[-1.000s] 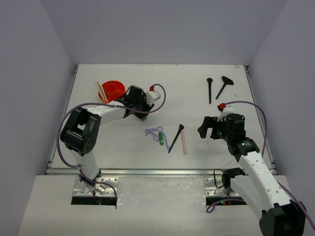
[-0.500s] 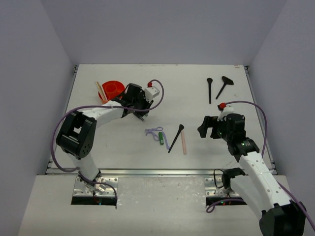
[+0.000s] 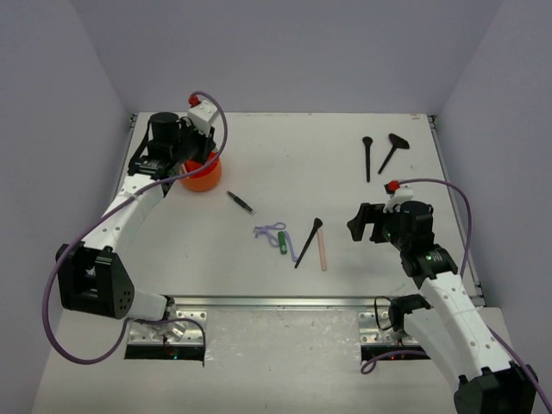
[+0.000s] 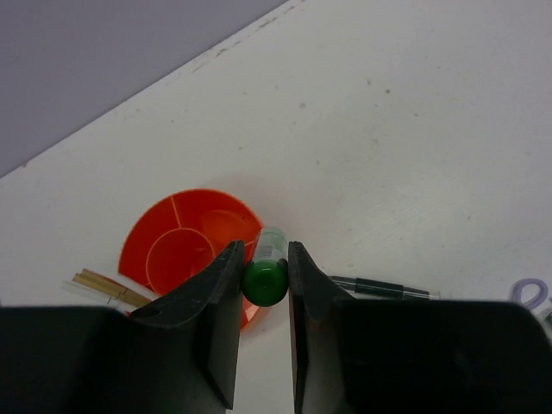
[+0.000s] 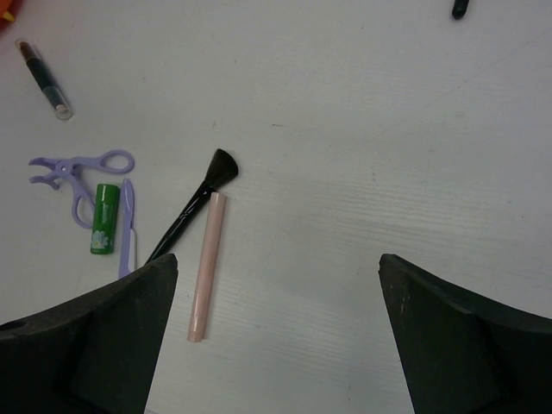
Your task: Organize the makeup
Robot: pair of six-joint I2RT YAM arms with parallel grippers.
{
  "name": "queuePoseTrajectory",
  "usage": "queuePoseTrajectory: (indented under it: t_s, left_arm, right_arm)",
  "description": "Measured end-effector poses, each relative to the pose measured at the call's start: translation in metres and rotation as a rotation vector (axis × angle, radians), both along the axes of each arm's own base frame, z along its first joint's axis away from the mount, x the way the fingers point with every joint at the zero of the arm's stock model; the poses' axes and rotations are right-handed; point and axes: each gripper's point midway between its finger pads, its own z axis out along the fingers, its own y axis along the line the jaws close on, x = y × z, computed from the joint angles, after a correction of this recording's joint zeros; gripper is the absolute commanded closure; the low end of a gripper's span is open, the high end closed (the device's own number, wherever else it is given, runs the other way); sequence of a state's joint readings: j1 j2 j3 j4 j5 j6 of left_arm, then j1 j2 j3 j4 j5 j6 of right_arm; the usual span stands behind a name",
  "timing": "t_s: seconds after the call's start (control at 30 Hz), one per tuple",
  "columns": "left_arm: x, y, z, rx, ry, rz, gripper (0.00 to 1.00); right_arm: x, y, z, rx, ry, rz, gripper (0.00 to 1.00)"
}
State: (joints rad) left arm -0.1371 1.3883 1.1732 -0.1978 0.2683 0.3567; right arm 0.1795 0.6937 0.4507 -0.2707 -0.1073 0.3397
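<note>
Left gripper (image 4: 263, 252) pinched narrow on one green tube (image 4: 264, 274), over the rim of the orange tub (image 3: 205, 179) near the table's (image 3: 345, 129) far-left corner. Pale sticks (image 4: 108, 289) in the tub, count unclear. Right gripper (image 5: 274, 267) wide, holding nothing, above the right side. Mid-table: second green tube (image 5: 104, 217), one lilac looped tool (image 5: 78, 168), one pink stick (image 5: 207, 263), one dark pencil (image 3: 241, 202). Three black brushes: centre brush (image 3: 308, 242), two far-right brushes (image 3: 367, 158) (image 3: 395, 148).

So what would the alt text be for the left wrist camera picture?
The left gripper pinches a small green tube between its two black fingers, with a round orange divided tub just beyond it on the white table. Thin pale sticks stand in the tub at the picture's left, and a dark pencil lies at the right.
</note>
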Motion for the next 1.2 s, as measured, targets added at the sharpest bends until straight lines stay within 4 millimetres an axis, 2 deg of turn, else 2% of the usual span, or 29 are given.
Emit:
queuePoseTrajectory:
  t_s: [0.13, 0.37, 0.6, 0.7, 0.93, 0.97, 1.03, 1.2]
  left_arm:
    - [-0.001, 0.018, -0.009, 0.002, 0.020, 0.030, 1.00]
    - [-0.006, 0.028, -0.040, 0.019, 0.065, 0.044, 1.00]
    - [0.010, 0.034, -0.059, 0.055, 0.061, 0.069, 1.00]
    - [0.016, 0.039, -0.074, 0.081, 0.072, 0.090, 1.00]
    - [0.017, 0.047, -0.111, 0.122, 0.126, 0.119, 1.00]
    - [0.017, 0.047, -0.115, 0.122, 0.131, 0.119, 0.98]
    - [0.017, 0.047, -0.121, 0.124, 0.140, 0.118, 0.88]
    - [0.013, 0.048, -0.130, 0.121, 0.157, 0.127, 0.51]
  right_arm:
    - [0.000, 0.000, 0.000, 0.000, 0.000, 0.000, 0.01]
    - [-0.002, -0.001, 0.001, -0.001, -0.001, -0.002, 0.01]
    - [-0.003, -0.001, 0.003, 0.000, -0.009, -0.003, 0.01]
    - [-0.003, -0.001, 0.002, 0.000, -0.006, -0.003, 0.01]
    - [-0.003, -0.001, 0.000, -0.002, 0.004, -0.003, 0.01]
    - [-0.003, -0.001, 0.000, -0.002, 0.004, -0.003, 0.01]
    - [-0.003, -0.001, 0.000, -0.002, 0.005, -0.003, 0.01]
    - [-0.003, -0.001, 0.000, -0.002, 0.005, -0.002, 0.01]
